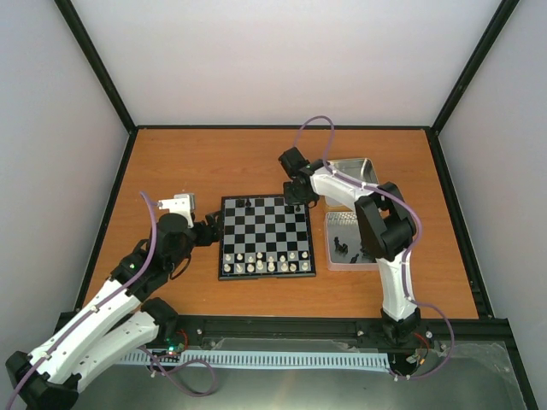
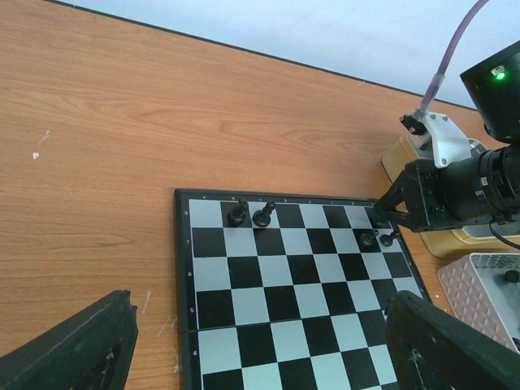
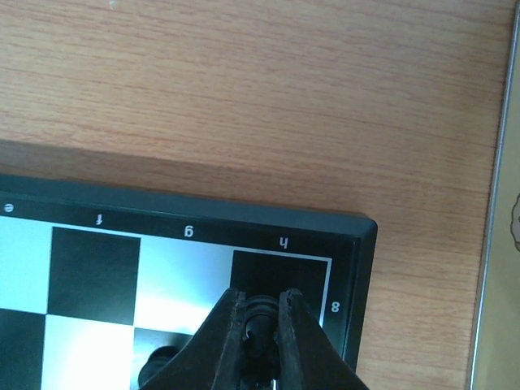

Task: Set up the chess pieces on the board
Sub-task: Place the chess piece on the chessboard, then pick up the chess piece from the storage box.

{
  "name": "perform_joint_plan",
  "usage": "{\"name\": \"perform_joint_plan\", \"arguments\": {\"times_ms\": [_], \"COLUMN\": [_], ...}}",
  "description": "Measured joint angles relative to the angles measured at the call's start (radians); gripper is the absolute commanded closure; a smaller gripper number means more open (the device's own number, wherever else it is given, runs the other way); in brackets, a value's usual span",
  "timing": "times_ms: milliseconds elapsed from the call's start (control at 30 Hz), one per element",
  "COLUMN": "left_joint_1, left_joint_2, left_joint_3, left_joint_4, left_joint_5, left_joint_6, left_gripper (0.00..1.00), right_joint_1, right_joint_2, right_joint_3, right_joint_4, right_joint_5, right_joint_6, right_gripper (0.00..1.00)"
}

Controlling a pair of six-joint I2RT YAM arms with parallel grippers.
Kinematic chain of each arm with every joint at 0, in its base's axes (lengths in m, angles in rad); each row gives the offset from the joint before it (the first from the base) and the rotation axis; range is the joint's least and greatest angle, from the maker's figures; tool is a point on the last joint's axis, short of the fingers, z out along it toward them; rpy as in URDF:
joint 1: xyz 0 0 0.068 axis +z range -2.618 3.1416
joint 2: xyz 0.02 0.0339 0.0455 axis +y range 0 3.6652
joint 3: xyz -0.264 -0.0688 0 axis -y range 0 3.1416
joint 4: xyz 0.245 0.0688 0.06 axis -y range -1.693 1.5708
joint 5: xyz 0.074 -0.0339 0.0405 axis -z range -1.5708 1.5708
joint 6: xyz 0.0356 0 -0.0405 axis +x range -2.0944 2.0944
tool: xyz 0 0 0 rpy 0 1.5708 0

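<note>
— Room first?
— Pale walls [image 1: 282, 60] on three sides. Black posts [image 1: 107, 81] in the corners, a black rail [image 1: 291, 329] along the near edge.
— And the surface?
— Orange-brown wood-grain bench [image 1: 214, 162], matte, with a few pale flecks in the left wrist view.
— On it?
— At the middle, the board [image 1: 267, 226], square to the bench edges, black border lettered and numbered. To its right, two tins: a gold tin [image 1: 355, 168] at the far side, then a lined tin [image 1: 332, 226] nearer, quilted pinkish outside, holding a few black pieces [image 1: 344, 248].
— On the squares?
— White pieces [image 1: 267, 260] filling the two near rows. Two more black pieces [image 2: 237, 214] in the far row toward the left. Another two black pieces [image 2: 368, 238] near the far right corner.
— Arms?
— By the board's left edge, the left tool [image 2: 260, 349], spread wide, nothing in it. At the far right corner, the right tool [image 3: 262, 302], pinched tight on one piece [image 3: 260, 315], over the square marked h and 8.
— Resting on that square?
— Cannot tell; base hidden by the fingers.
</note>
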Motion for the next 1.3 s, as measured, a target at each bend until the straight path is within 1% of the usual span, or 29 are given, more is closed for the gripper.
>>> {"name": "perform_joint_plan", "arguments": {"times_ms": [67,133,267,467,600,733,867,967,1100,1200,1300], "left_joint_1": [0.0,0.0,0.0,0.0,0.0,0.0,0.0,0.0,0.0,0.0,0.0], "left_joint_2": [-0.001,-0.001,-0.001,-0.001,-0.001,0.001,0.01,0.011,0.009,0.01,0.018], "left_joint_3": [0.0,0.0,0.0,0.0,0.0,0.0,0.0,0.0,0.0,-0.003,-0.009], "left_joint_4": [0.0,0.0,0.0,0.0,0.0,0.001,0.011,0.016,0.022,0.044,0.084], "left_joint_5": [-0.004,-0.007,-0.014,-0.016,-0.014,-0.002,0.029,0.049,0.058,0.059,0.06], "left_joint_6": [0.0,0.0,0.0,0.001,0.001,0.001,0.0,0.0,0.0,0.001,0.001], "left_gripper": [0.16,0.16,0.16,0.15,0.16,0.15,0.15,0.15,0.13,0.13,0.13], "right_joint_1": [-0.003,-0.006,-0.011,-0.012,-0.014,-0.022,-0.049,-0.084,-0.151,-0.208,-0.248], "right_joint_2": [0.009,0.011,0.013,0.013,-0.021,-0.135,-0.36,-0.546,-0.739,-0.816,-0.843], "right_joint_3": [0.0,0.0,0.0,0.0,0.0,-0.012,-0.146,-0.334,-0.577,-0.689,-0.764], "right_joint_4": [0.003,0.01,0.016,0.017,0.007,0.006,0.042,0.094,0.091,0.079,0.081], "right_joint_5": [0.001,0.002,0.001,-0.015,-0.019,0.003,0.038,0.07,0.111,0.122,0.119], "right_joint_6": [0.0,0.0,-0.002,-0.003,-0.004,0.005,0.027,0.059,0.103,0.124,0.13], "right_gripper": [0.9,0.87,0.73,0.59,0.56,0.56,0.56,0.55,0.52,0.53,0.55]}}
